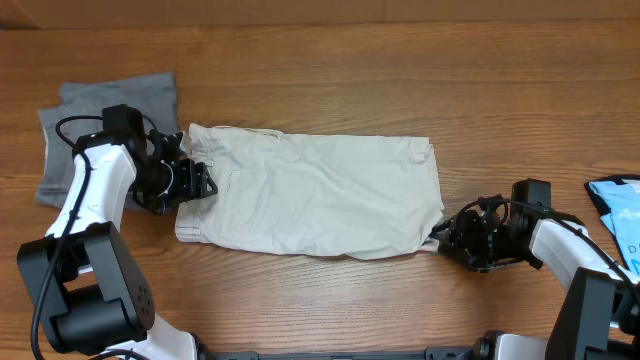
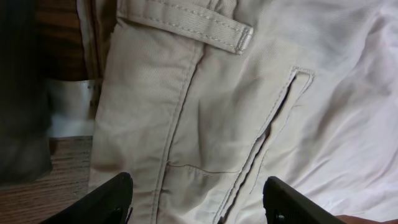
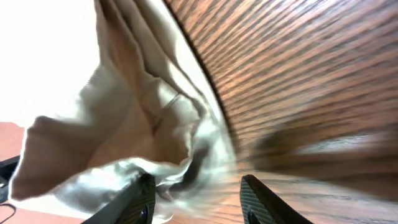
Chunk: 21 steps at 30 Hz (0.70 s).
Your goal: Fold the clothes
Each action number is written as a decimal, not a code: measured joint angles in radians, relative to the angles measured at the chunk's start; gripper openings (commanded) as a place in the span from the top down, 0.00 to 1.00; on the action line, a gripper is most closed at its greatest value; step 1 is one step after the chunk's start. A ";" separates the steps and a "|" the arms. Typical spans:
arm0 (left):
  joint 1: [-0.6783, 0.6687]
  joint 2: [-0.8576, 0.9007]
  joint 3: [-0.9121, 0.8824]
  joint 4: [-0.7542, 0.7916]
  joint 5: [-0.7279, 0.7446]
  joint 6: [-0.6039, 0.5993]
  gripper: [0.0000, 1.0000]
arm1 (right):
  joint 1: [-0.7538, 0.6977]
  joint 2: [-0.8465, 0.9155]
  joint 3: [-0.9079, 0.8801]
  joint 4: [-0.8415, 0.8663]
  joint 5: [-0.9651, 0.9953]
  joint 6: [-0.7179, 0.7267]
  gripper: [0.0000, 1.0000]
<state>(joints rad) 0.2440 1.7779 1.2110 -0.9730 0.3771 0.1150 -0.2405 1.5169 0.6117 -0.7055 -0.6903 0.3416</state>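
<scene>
The clothes are one pair of pale beige shorts (image 1: 320,190), lying flat across the middle of the wooden table with the waistband end to the left. My left gripper (image 1: 200,185) hovers over that left end, open. In the left wrist view its fingers (image 2: 112,199) straddle the pocket seam of the shorts (image 2: 186,93) without pinching it. My right gripper (image 1: 447,237) is at the shorts' lower right corner, low to the table. In the right wrist view its jaws stand apart, and a blurred cloth edge of the shorts (image 3: 124,124) lies loose by the left finger (image 3: 140,199).
A darker grey garment (image 1: 110,120) lies folded at the back left, just behind my left arm. A light-blue printed item (image 1: 618,215) sits at the right edge. Bare wood (image 1: 330,70) runs behind and in front of the shorts.
</scene>
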 measured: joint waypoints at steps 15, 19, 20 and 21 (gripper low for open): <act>0.000 0.000 0.000 -0.016 0.044 0.000 0.23 | 0.016 0.000 -0.024 -0.032 0.026 -0.001 0.66; 0.000 0.000 0.000 -0.015 0.047 0.000 0.22 | 0.032 0.000 -0.042 -0.015 0.035 0.006 0.76; 0.000 0.000 0.000 -0.015 0.048 0.000 0.22 | 0.032 0.000 -0.042 -0.013 0.036 0.009 0.78; 0.000 0.000 0.000 -0.015 0.050 0.000 0.22 | 0.032 0.000 -0.042 -0.012 0.037 0.011 0.82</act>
<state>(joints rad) 0.2440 1.7779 1.2110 -0.9882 0.4267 0.1146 -0.2085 1.5169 0.5694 -0.7177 -0.6537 0.3523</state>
